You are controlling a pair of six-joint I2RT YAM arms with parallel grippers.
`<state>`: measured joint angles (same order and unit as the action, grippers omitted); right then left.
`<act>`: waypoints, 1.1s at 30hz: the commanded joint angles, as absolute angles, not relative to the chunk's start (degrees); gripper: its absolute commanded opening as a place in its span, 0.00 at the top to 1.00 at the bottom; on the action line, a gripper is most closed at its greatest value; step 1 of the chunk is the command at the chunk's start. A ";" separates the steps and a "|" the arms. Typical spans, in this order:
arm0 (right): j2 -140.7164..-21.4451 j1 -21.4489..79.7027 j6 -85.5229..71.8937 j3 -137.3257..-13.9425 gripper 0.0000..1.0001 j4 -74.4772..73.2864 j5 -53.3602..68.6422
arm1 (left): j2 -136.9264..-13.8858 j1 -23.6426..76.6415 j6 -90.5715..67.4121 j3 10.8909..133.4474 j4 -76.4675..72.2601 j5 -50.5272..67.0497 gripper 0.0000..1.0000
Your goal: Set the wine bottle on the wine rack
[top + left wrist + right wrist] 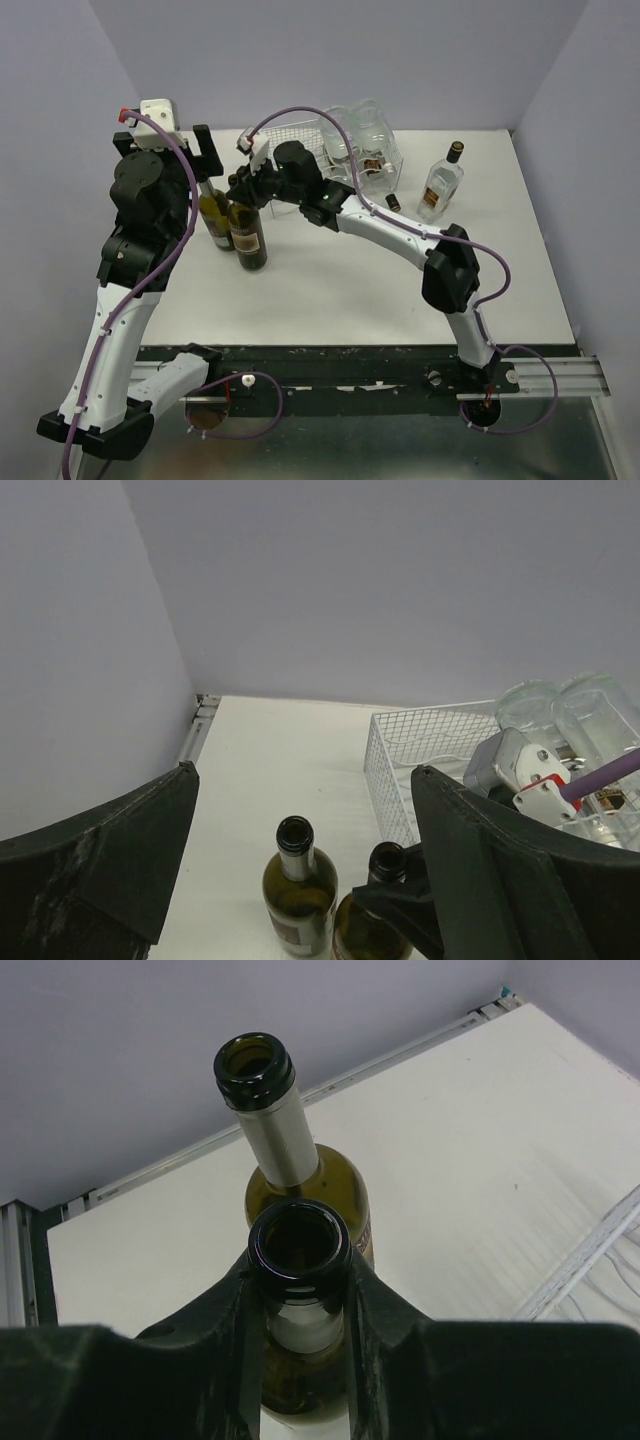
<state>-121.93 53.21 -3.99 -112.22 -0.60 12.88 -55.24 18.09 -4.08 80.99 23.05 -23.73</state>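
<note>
Nearby, wine bottle (250,238) beside wine rack (392,765).

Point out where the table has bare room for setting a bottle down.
Bare: the wide front strip of the table, from the two dark bottles to the near edge, and the far-left corner beside the rack. Crowded: between rack and clear bottle at the back right.

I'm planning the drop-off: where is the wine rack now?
In the top view the wine rack sits at the far middle of the table, just behind the two standing wine bottles, with clear bottles on it.
</note>
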 commanded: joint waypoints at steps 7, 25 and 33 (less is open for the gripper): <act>-107.16 53.44 -2.90 -111.11 0.99 -8.87 14.42 | -54.76 18.02 -3.17 82.09 22.94 -16.54 0.01; -93.16 44.48 -13.27 -114.51 1.00 -24.60 8.44 | -52.47 18.02 -0.70 66.89 10.56 29.34 0.01; -93.25 42.01 -17.49 -118.21 1.00 -26.19 8.09 | -57.38 18.02 -3.07 62.32 7.91 40.86 0.01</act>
